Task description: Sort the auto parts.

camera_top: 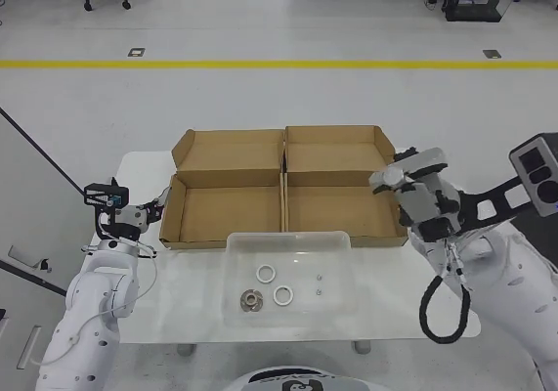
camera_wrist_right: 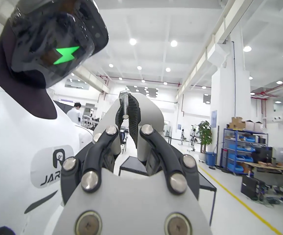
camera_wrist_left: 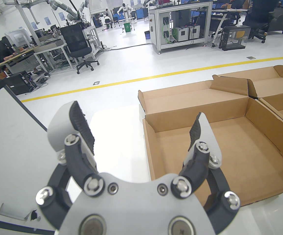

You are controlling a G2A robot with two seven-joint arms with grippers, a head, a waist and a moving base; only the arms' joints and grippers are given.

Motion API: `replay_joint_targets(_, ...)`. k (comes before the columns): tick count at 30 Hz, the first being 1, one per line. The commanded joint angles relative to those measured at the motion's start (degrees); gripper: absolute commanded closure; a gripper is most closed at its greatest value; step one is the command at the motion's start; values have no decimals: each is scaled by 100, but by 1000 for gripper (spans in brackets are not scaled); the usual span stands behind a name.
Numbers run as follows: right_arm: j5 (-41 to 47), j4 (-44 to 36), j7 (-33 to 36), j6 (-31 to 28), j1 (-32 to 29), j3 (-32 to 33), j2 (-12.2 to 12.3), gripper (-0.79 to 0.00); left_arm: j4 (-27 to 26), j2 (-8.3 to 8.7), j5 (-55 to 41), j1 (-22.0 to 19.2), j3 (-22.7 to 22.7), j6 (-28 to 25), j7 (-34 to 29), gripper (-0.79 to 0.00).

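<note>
The right tool point(camera_wrist_right: 128, 113) is pinching a bolt point(camera_wrist_right: 125, 107) by its bumpy stem. It is looking hard, light, maybe slippery. The left tool point(camera_wrist_left: 140, 123) is hanging open.

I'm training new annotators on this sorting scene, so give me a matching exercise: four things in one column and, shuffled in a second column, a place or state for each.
Things
1. left gripper
2. right gripper
3. white rings
4. cardboard boxes

Places or states
A. lying in the clear tray
B. open, holding nothing
C. side by side, beyond the tray from the robot
D. shut on a bolt

Pairs: 1-B, 2-D, 3-A, 4-C
</note>
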Motion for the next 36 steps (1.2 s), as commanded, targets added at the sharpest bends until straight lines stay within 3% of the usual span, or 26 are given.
replay_joint_targets(1,-92,-12,260,90,-28,78,-7,0,0,0,0,0,0,0,0,-785)
replay_joint_targets(6,-9,-48,405,86,-149,197,-50,0,0,0,0,0,0,0,0,-785)
replay_joint_targets(20,896,-31,-448,-761,-427,312,-325,0,0,0,0,0,0,0,0,-785)
replay_joint_targets(36,575,21,413,-660,-524,622,-505,0,0,0,0,0,0,0,0,-785)
